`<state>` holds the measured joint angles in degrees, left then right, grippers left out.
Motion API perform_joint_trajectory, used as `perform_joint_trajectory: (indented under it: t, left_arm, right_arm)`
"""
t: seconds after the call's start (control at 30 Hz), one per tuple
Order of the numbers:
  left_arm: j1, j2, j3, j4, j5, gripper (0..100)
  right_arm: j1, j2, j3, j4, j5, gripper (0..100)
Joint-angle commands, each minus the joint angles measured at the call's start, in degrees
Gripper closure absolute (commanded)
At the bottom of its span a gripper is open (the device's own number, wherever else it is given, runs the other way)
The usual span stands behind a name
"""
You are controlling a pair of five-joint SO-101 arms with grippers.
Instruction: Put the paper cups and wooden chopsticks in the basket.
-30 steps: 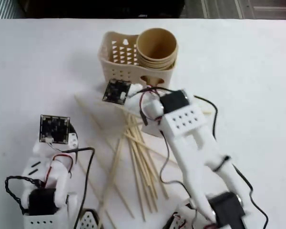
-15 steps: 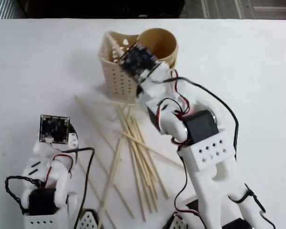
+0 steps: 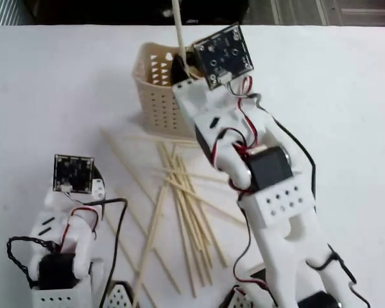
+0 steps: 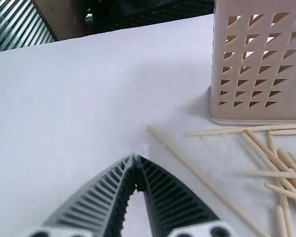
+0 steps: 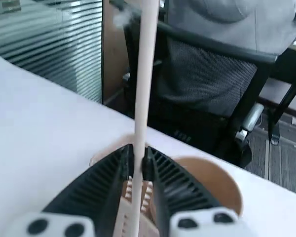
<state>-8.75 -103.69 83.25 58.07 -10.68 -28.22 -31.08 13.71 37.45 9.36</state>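
— So, nearest first: what is the left claw doing?
— Its jaws are closed on nothing, tips meeting just above the white table. The left arm sits low at the near left corner, well apart from the basket.
— And just past it?
— The loose chopsticks lie scattered on the table between the two arms, many crossing in a rough fan, a few long ones slanting off leftward. From the left wrist, some ends show near the basket's foot, one lying along its base; whether it touches I cannot tell.
— Further on?
— The right arm stretches from the near right corner over the pile to the basket, which stands upright beyond the chopsticks, beige, with triangular holes in its walls.
— Is the right claw holding anything?
— Yes, it is clamped on one held chopstick, nearly upright, its upper length rising well above the jaws. In the high view the claw hangs over the basket's right part, and the stick points up past the table's far edge.
— The cups?
— A brown paper cup shows just behind the claw in the right wrist view, mouth up. Whether it stands inside the basket, I cannot tell, but it is nested in a stack of others.
— Beyond the table?
— A dark mesh-backed chair and slatted blinds.
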Motion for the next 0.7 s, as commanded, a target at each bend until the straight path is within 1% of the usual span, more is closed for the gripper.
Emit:
perform_joint_trajectory:
  t: [0.0,0.2,0.37,0.5,0.6,0.67]
  left_arm:
    - [-0.6,-0.5,-0.3,-1.3,-0.4,98]
    - [-0.6,-0.5,-0.3,-1.3,-0.4,98]
    - [-0.6,-0.5,-0.3,-1.3,-0.5,98]
    - [-0.6,-0.5,-0.3,-1.3,-0.5,98]
    - [-0.6,-0.5,-0.3,-1.3,-0.5,98]
    - [-0.6,-0.5,-0.3,-1.3,-0.5,98]
  right_arm:
    - [-0.4,3.2,-2.7,-7.5,-0.6,98.0]
    - [-1.9,8.8,-2.3,-19.3,-0.6,98.0]
    - [-2.5,15.5,-2.4,-25.5,-0.6,98.0]
    - [-2.0,19.7,-2.4,-25.4,-0.6,97.2]
    - [-2.2,19.1,-2.7,-21.7,-0.6,90.3]
    - [-2.5,16.0,-2.7,-18.5,-0.6,85.4]
